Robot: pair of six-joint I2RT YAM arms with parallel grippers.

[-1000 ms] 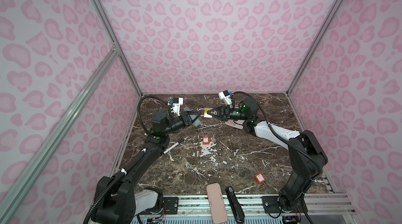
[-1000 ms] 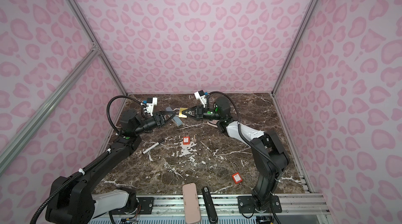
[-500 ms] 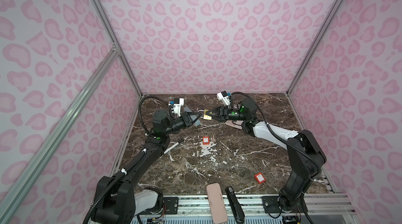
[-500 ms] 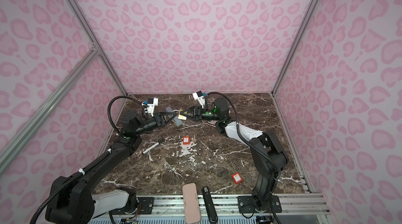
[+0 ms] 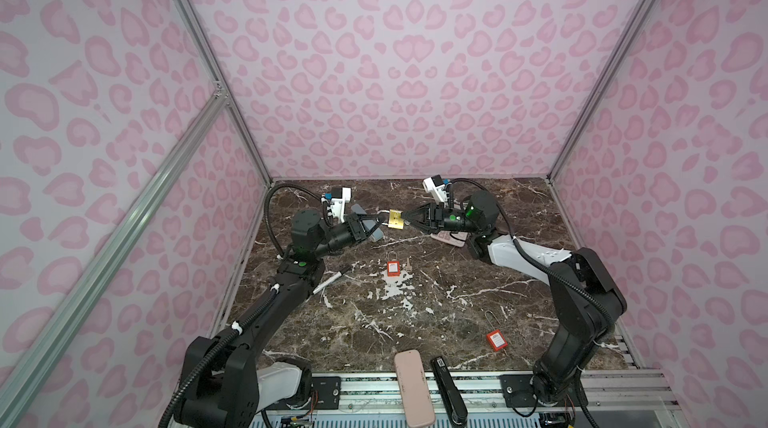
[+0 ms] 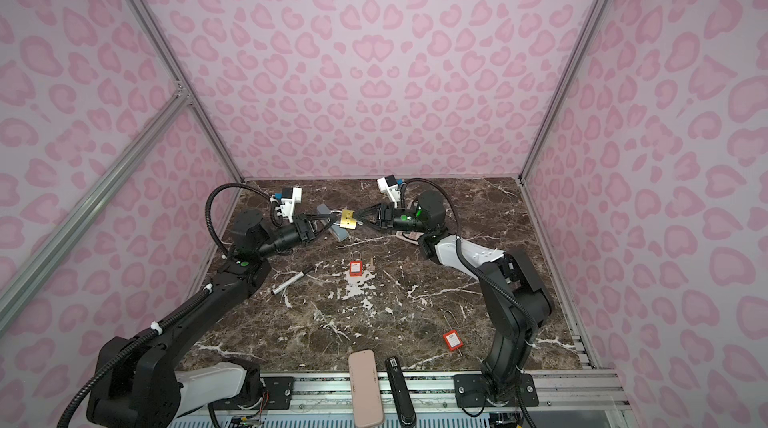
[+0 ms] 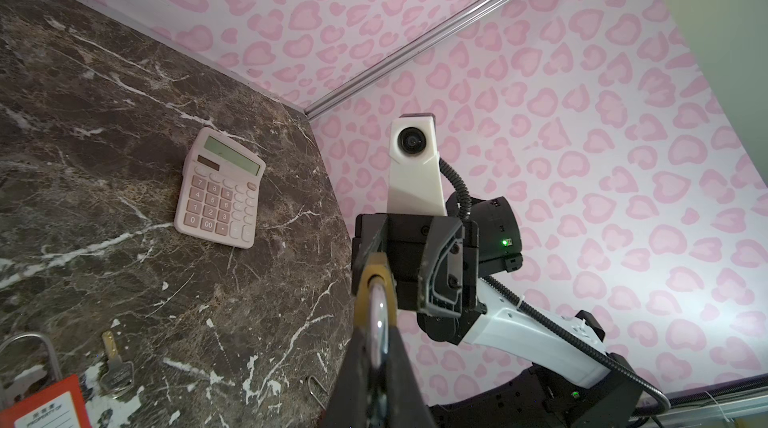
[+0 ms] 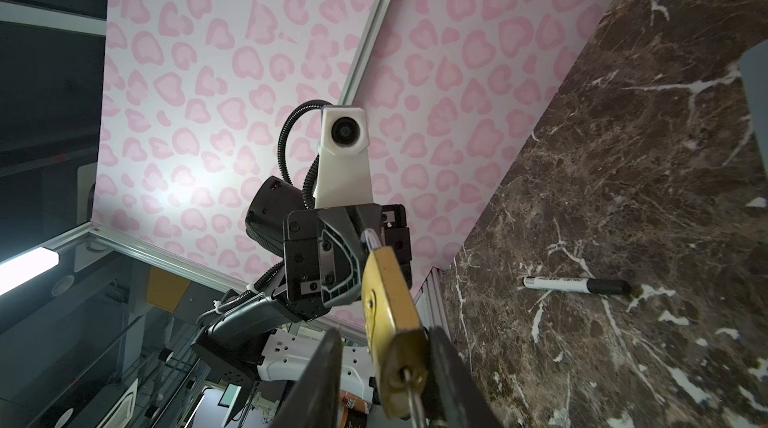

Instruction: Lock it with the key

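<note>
A brass padlock [image 5: 397, 218] [image 6: 348, 220] hangs in the air at the back of the table, between my two grippers. My left gripper [image 5: 375, 223] [image 7: 376, 359] is shut on its silver shackle [image 7: 379, 322]. The key [image 8: 413, 401] sticks out of the keyhole in the lock's bottom end; its head is hidden. My right gripper [image 5: 409, 220] [image 8: 384, 334] stands open around that end of the padlock [image 8: 388, 305]. One finger lies against the brass and a gap shows at the other finger.
A red padlock [image 5: 392, 268] with a loose key [image 5: 409, 265] lies mid-table, and another red padlock [image 5: 496, 339] at the front right. A marker [image 5: 330, 280] lies by the left arm. A pink calculator [image 7: 220, 189] sits under the right wrist. A pink case [image 5: 413, 388] and a black stapler [image 5: 448, 390] rest on the front rail.
The left jaws have closed fully on the shackle. The right jaws now stand wider apart than a second ago. The padlock and both grippers have hardly shifted.
</note>
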